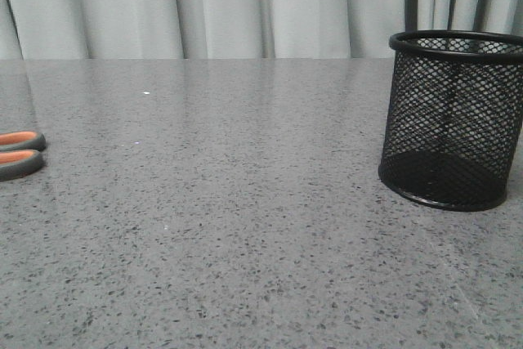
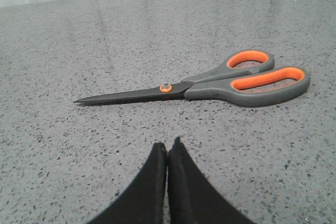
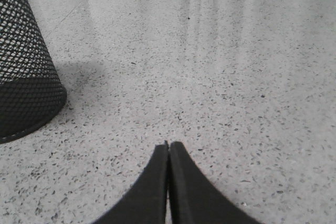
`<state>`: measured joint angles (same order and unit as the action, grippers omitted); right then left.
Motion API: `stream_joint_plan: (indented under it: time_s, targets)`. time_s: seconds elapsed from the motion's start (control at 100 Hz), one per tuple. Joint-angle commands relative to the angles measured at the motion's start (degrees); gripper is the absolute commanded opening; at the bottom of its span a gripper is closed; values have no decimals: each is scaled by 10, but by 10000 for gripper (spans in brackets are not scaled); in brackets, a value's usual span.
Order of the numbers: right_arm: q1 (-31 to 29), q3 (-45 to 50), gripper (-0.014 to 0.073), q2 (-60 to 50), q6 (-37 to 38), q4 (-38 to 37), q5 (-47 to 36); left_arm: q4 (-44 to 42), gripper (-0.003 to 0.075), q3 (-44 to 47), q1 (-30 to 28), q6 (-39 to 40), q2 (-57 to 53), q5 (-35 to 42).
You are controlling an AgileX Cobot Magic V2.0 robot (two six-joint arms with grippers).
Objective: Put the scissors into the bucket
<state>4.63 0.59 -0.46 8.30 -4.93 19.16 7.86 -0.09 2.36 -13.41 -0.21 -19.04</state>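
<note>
Grey speckled table (image 1: 245, 226), bucket (image 1: 452, 120) upright at far right, empty as far as the mesh shows; scissors (image 2: 210, 82) flat at far left edge, well apart from it, only handle loops (image 1: 20, 154) in front view. Left gripper (image 2: 167, 148) nearer, pressed closed on nothing, scissors just ahead and lying crosswise to it, blades shut, loops to one side. Right gripper (image 3: 168, 146) likewise closed and empty, beside bucket.
</note>
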Motion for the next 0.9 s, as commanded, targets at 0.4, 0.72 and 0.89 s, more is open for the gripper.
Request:
stream_joint_plan:
  time_s: [0.4, 0.72, 0.89]
  targets:
    - [-4, 10, -46, -14, -2, -10, -17, 6, -21, 16, 6, 6, -15, 40]
    - [-4, 10, -46, -14, -2, -10, -17, 6, -21, 16, 6, 6, -15, 40]
    - [-4, 10, -46, -14, -2, -11, -27, 6, -21, 15, 6, 6, -15, 40]
